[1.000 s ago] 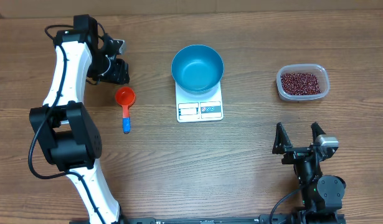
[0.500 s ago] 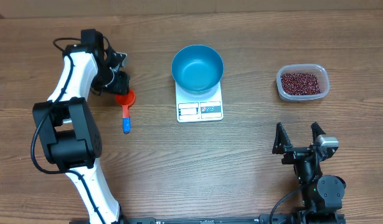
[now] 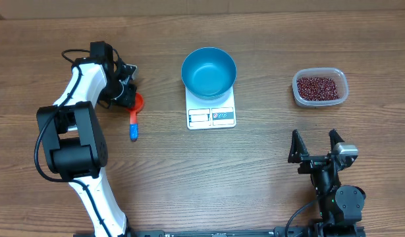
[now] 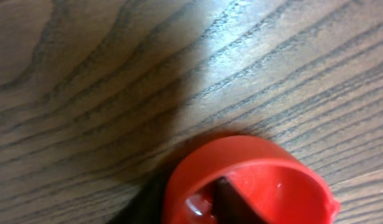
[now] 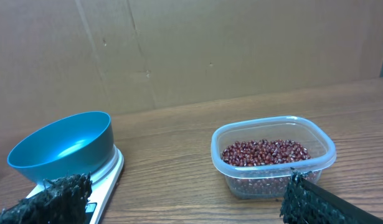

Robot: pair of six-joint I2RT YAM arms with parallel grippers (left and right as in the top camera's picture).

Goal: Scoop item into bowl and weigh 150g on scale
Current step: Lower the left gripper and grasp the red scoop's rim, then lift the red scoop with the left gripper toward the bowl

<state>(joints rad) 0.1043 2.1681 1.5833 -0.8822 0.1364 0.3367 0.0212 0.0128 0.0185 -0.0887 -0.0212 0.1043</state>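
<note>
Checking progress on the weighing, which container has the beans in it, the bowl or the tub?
The clear plastic tub on the table's right side holds the red-brown beans. The blue bowl on the white scale is empty.

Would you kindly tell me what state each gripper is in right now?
Left gripper: fingers astride the red scoop's cup wall; whether clamped cannot be told.
Right gripper: open, holding nothing.
</note>
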